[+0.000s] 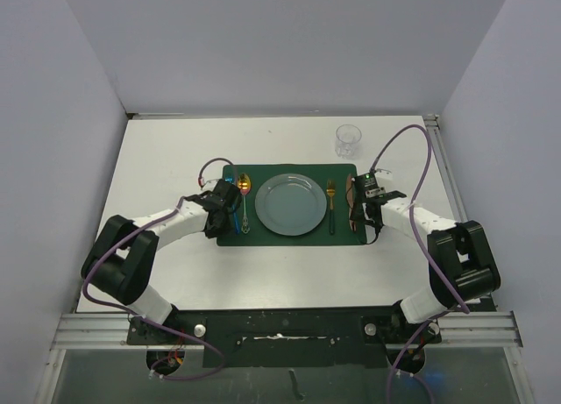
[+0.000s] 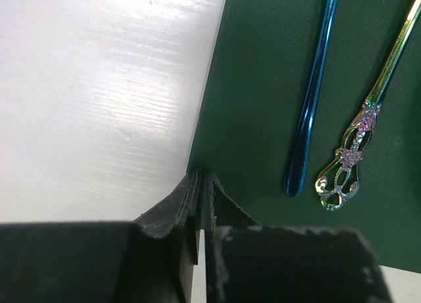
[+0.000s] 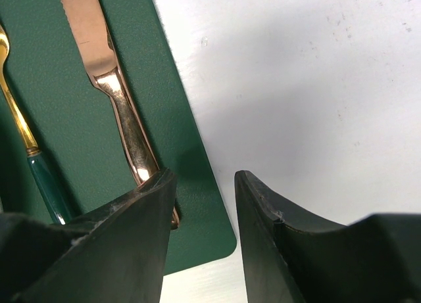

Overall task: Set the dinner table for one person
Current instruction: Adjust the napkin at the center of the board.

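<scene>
Placemat (image 1: 289, 241) lies mid dinner table (image 1: 166, 159). Left gripper (image 2: 200, 183) has its tips pressed together at the mat's left edge; unclear if it pinches the mat. Right gripper (image 3: 205, 178) is part-open, straddling the mat's right edge beside the knife (image 3: 112, 86). Probably squaring the mat: move slowly, keep cutlery undisturbed.

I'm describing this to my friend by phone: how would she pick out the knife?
Find the dark green placemat in the middle of the white table. The knife lies along its right edge, right of the grey plate and the fork. It alone is copper-coloured from tip to handle.
</scene>
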Controlling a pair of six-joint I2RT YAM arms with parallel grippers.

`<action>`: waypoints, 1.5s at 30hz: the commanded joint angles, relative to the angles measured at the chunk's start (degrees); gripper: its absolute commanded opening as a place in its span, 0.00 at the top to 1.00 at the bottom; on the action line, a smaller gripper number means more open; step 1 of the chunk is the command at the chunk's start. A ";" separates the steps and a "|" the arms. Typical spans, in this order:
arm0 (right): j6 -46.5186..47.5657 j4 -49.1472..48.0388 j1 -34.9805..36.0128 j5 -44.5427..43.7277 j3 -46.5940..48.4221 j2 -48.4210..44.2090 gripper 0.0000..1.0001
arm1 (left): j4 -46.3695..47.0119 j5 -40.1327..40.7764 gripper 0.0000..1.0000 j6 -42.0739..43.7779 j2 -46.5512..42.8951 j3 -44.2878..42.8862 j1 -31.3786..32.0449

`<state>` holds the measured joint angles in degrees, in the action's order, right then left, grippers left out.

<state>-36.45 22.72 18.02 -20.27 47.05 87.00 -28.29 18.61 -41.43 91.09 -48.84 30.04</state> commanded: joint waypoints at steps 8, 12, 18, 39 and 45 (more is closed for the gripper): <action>0.40 -2.20 -0.43 0.27 2.30 -0.99 0.58 | -8.27 -1.62 0.70 -3.70 -5.54 0.42 1.34; 0.35 -1.83 -0.36 0.69 2.76 -2.15 0.58 | -9.09 -0.12 0.67 -4.85 -10.78 -1.30 1.28; 0.50 -1.19 -0.39 0.69 3.22 -4.49 0.58 | -8.25 3.23 0.67 -5.50 -15.41 -3.71 1.04; -0.29 -3.07 -0.58 0.02 0.42 -1.04 0.63 | -3.02 3.03 0.68 -3.95 -1.75 -2.76 -0.09; -0.29 -3.46 -0.68 0.04 0.33 0.55 0.76 | -2.91 3.82 0.72 -3.54 0.19 -3.47 -0.43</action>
<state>-36.47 21.80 17.91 -19.25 47.37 86.85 -33.41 21.23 -45.80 89.84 -50.94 30.20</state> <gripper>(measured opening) 0.287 0.302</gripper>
